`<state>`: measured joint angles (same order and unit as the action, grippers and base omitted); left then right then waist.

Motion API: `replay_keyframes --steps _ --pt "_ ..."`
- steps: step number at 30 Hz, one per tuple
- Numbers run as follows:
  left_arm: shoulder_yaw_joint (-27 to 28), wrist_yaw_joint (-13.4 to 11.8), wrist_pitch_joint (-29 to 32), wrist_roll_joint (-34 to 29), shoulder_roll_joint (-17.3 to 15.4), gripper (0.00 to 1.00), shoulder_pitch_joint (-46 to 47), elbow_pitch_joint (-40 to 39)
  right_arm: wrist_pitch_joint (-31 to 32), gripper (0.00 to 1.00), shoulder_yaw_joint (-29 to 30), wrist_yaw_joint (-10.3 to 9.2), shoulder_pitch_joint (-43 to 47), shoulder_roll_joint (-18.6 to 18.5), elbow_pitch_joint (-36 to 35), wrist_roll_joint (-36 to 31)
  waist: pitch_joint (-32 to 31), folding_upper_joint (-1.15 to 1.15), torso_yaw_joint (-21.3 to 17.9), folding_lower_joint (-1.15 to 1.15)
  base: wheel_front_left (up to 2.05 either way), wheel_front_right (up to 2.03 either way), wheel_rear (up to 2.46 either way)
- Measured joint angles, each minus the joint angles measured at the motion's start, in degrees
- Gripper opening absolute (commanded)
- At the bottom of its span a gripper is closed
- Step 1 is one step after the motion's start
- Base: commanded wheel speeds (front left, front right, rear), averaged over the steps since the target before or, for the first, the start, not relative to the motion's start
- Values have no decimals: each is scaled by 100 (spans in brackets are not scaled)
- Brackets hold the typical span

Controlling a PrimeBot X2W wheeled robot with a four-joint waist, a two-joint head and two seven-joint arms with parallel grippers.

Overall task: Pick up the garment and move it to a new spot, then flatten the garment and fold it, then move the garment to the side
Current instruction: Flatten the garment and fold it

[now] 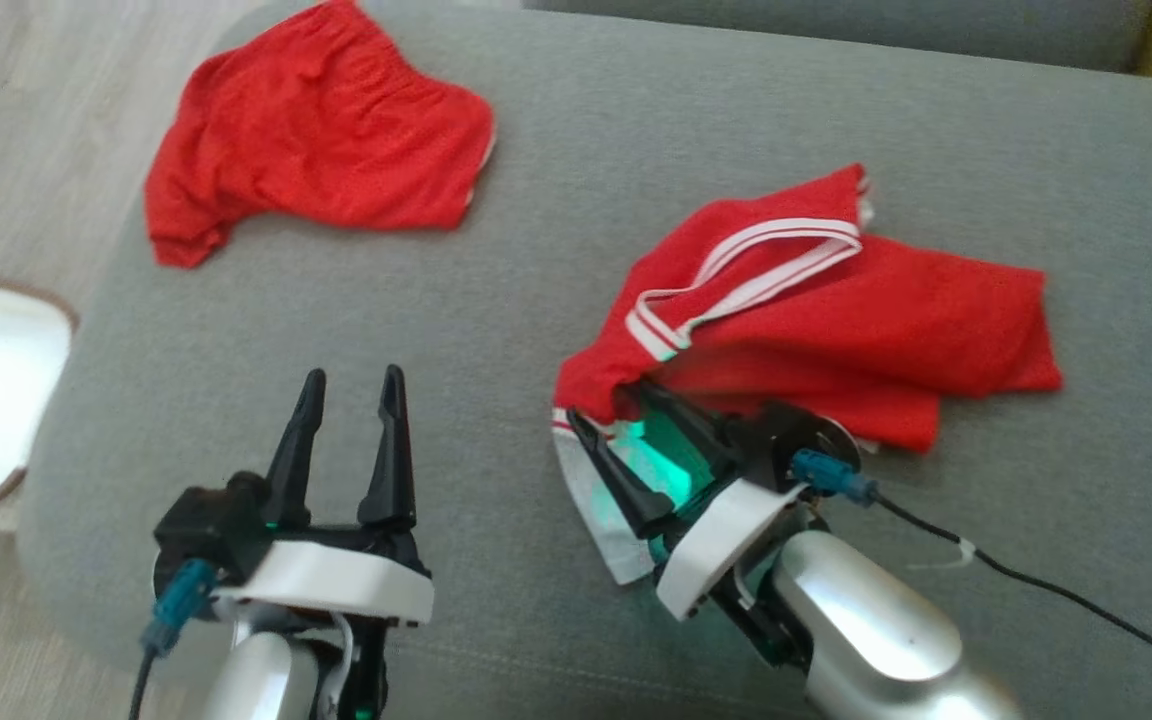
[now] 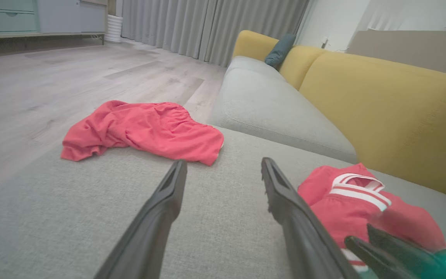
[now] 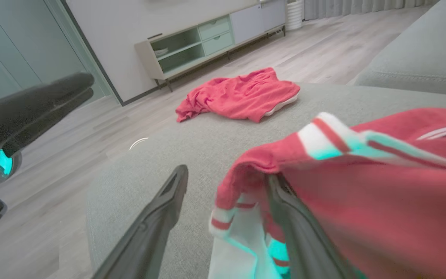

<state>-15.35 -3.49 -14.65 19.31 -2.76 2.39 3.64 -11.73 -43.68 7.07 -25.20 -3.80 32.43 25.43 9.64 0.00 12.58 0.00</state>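
Right hand (image 1: 604, 408) spread wide — one finger under red garment (image 1: 836, 330) edge; left hand (image 1: 354, 378) parted, over sofa (image 1: 536, 200).

The garment (image 1: 836, 310) is a red knit piece with white trim. A doubled white band edged in red loops across its upper middle like an opening, and a pale white panel with red stripes shows at its near-left corner. It lies crumpled and partly folded over itself on the right half of the grey sofa seat (image 1: 576, 200), with its near-left edge lifted off the seat
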Motion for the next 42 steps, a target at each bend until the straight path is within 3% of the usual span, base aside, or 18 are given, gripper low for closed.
replay_keyframes --steps 6,9,17,29,30,32,35,36,42 --pt "-120 60 0 -118 0 100 2 -4 -149 100 666 0 302 1 -148 -342 -68 0 -470 0 0 0 0" --pt "-353 158 0 -225 0 100 55 76 -208 100 1352 0 660 3 -476 -612 -87 0 -822 0 0 0 0" --pt "-843 291 0 -332 1 100 548 673 -247 100 2430 0 1099 8 -1102 -1006 -68 0 -1357 0 0 0 0" --pt "-956 250 77 -559 -24 100 1231 1766 -237 100 2959 0 1419 33 -1586 -1091 127 0 -1749 0 0 0 0" --pt "-937 236 76 -555 -23 94 1262 1782 -237 100 2987 0 1422 34 -1604 -1091 141 0 -1753 0 0 0 0" --pt "-893 198 69 -550 -22 49 1319 1791 -237 100 3058 0 1422 35 -1650 -1091 154 0 -1742 0 0 0 0" --pt "-809 191 46 -539 -22 5 1344 1777 -237 100 3148 0 1422 36 -1695 -1091 160 0 -1698 0 0 0 0" --pt "-800 191 44 -515 -22 0 1344 1777 -237 100 3169 0 1422 37 -1697 -1091 159 0 -1678 0 0 0 0" --pt "-572 89 43 -397 -29 0 1343 1706 -237 100 3253 0 1427 52 -1730 -1092 122 0 -1569 0 0 0 0"
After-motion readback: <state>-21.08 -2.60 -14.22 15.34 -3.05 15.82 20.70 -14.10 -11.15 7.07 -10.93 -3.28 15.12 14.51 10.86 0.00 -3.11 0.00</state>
